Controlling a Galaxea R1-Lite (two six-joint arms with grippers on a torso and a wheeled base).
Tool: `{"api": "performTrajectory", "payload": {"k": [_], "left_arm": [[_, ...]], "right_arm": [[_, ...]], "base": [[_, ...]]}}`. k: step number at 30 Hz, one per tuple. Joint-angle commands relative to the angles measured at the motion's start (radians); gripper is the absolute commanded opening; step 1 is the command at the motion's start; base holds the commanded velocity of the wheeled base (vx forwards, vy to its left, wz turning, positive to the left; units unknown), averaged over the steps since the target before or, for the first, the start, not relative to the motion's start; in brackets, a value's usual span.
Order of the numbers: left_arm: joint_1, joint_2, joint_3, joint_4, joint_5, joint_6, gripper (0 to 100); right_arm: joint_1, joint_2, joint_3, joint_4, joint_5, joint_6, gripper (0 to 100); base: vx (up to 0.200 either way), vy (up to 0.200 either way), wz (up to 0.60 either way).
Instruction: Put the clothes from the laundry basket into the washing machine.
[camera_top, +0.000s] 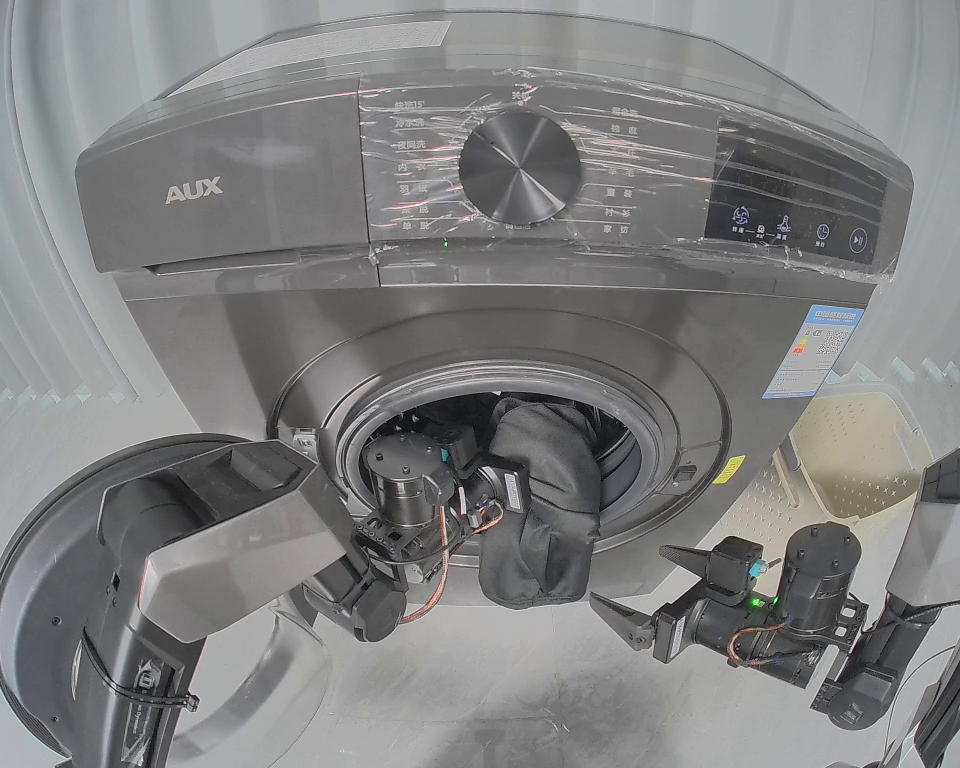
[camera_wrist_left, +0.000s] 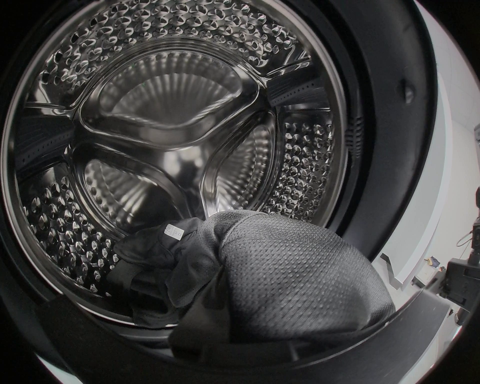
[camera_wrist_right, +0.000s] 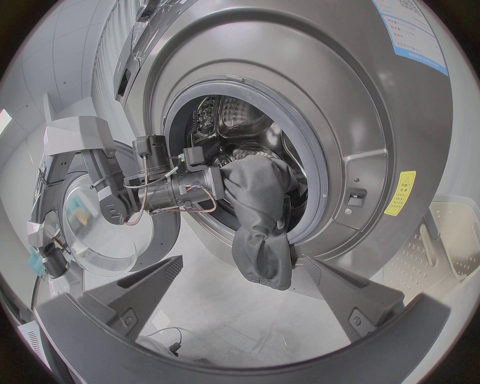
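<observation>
Hanging from the washing machine (camera_top: 250, 330), garment (camera_top: 545, 490) lies clear of spread right jaws.

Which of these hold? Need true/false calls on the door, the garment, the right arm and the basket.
1. The washing machine door is open. True.
2. The dark garment lies fully inside the drum. False: its lower part dangles outside the opening.
3. The right gripper holds a garment. False: its jaws stand open and empty.
4. The laundry basket stands on the robot's right. True.
</observation>
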Motion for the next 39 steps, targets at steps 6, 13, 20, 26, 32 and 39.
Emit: {"api": "performTrajectory", "payload": {"k": [6, 13, 20, 26, 32, 39], "left_arm": [[0.012, 0.117, -0.226, 0.112, 0.054, 0.034, 0], [0.012, 0.163, -0.361, 0.186, 0.097, 0.039, 0], [0.034, 0.212, -0.521, 0.224, 0.149, 0.045, 0], [0.047, 0.217, -0.542, 0.235, 0.168, 0.046, 0], [0.043, 0.215, -0.519, 0.232, 0.168, 0.05, 100], [0.023, 0.118, -0.324, 0.244, 0.143, 0.053, 100]], "right_arm": [[0.002, 0.013, 0.001, -0.002, 0.0, 0.0, 100], [0.002, 0.013, 0.001, -0.001, 0.0, 0.0, 100], [0.0, 0.013, 0.001, -0.001, 0.0, 0.0, 100], [0.0, 0.02, 0.001, -0.001, 0.001, 0.0, 100], [0.0, 0.038, 0.001, -0.002, 0.001, 0.0, 100], [-0.007, 0.032, 0.007, -0.001, 0.003, 0.001, 100]], "base": [[0.0, 0.0, 0.0], [0.0, 0.0, 0.0], [0.0, 0.0, 0.0], [0.0, 0.0, 0.0], [0.0, 0.0, 0.0], [0.0, 0.0, 0.0]]}}
